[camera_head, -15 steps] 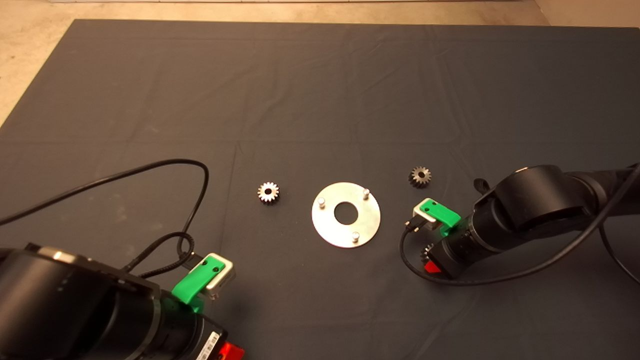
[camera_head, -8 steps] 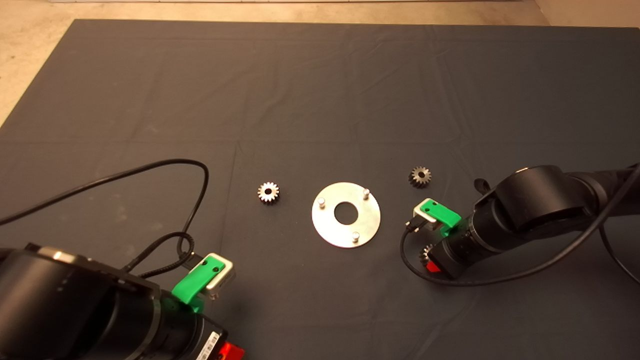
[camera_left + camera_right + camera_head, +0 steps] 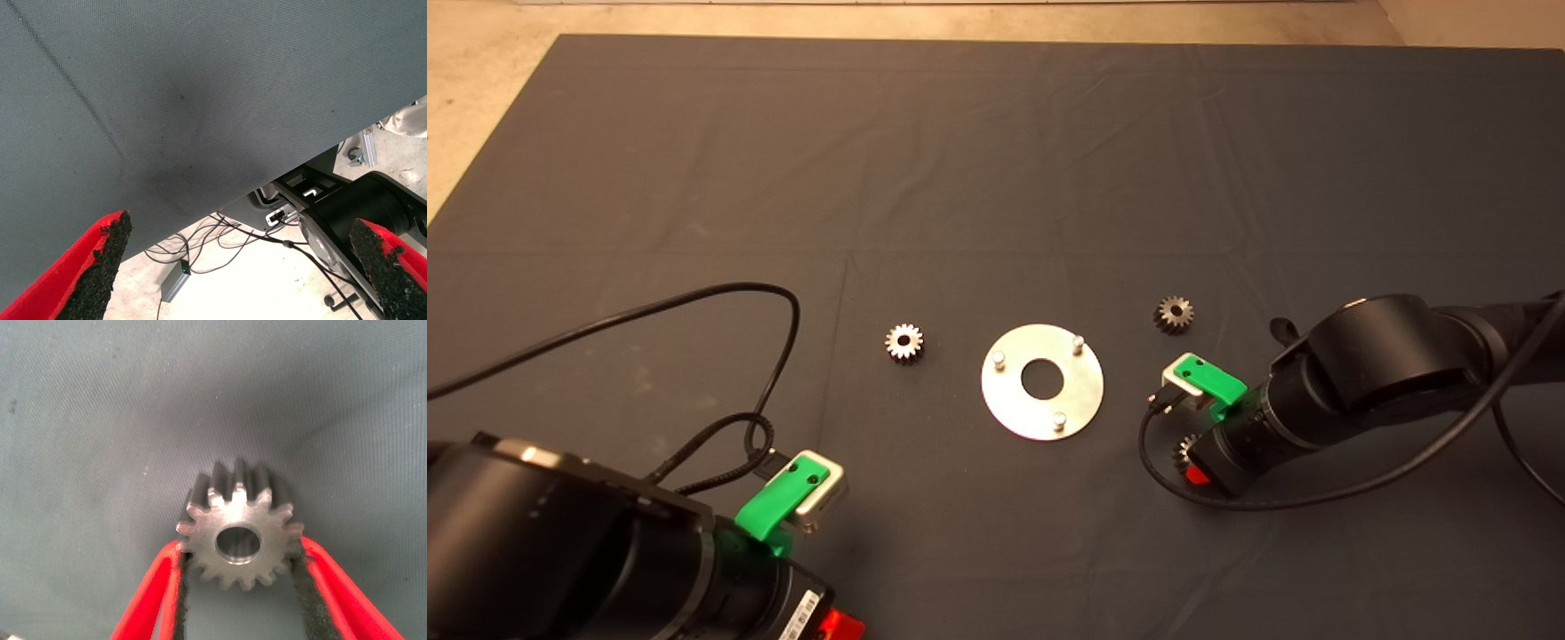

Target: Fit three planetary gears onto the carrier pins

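Note:
The shiny round disc [image 3: 1021, 413] lies mid-mat with three bare carrier pins: [image 3: 999, 359], [image 3: 1078, 341], [image 3: 1059, 420]. One silvery planetary gear [image 3: 904, 341] lies left of the disc, a darker one [image 3: 1174, 314] to its right. My right gripper [image 3: 1190, 460] is low over the mat right of the disc, shut on a third gear [image 3: 238, 532], which also peeks out in the head view [image 3: 1184, 447]; its fingers [image 3: 157, 593] press the gear's teeth on both sides. My left gripper [image 3: 243, 270] is open and empty, parked at the mat's near left edge [image 3: 838, 622].
Black cables loop over the mat by the left arm [image 3: 769, 351] and under the right wrist [image 3: 1152, 462]. Past the mat's edge the left wrist view shows the floor with cables and the robot's base [image 3: 347, 213].
Little has changed: the right gripper has just closed on the gear between its fingers, and the left wrist has shifted very slightly.

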Available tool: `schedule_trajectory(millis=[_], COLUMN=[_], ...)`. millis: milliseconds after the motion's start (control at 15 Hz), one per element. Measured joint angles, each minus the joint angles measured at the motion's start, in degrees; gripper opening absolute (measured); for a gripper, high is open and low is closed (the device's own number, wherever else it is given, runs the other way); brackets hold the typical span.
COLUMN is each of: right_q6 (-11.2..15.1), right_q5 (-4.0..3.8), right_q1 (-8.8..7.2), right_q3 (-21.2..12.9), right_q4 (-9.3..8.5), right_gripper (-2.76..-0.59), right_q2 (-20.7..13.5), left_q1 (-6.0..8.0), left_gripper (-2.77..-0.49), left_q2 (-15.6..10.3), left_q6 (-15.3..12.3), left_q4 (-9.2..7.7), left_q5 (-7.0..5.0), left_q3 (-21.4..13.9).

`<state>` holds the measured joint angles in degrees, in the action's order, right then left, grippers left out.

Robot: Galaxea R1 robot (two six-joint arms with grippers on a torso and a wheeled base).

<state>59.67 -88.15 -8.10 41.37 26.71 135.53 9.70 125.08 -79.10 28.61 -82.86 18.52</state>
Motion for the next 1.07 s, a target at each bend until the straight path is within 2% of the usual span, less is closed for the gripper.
schedule_trajectory(millis=[200,800,1067], right_q6=[-0.8,-2.6,-2.9], right_q5=[0.00,-0.02,0.11], right_q1=[-0.02,-0.02,-0.33], right_q3=[-0.1,-0.1,-1.7], right_q4=[0.02,0.00,0.00], right_gripper=[-2.44,-2.52,-2.52], right_q2=[0.0,0.0,0.0], left_q1=[0.00,0.00,0.01], left_gripper=[-0.90,-0.90,-0.90], left_q2=[0.0,0.0,0.0], left_q6=[0.0,0.0,0.0], left_q4=[0.00,0.00,0.00], left_q5=[0.37,0.39,0.39], left_q3=[0.0,0.0,0.0])
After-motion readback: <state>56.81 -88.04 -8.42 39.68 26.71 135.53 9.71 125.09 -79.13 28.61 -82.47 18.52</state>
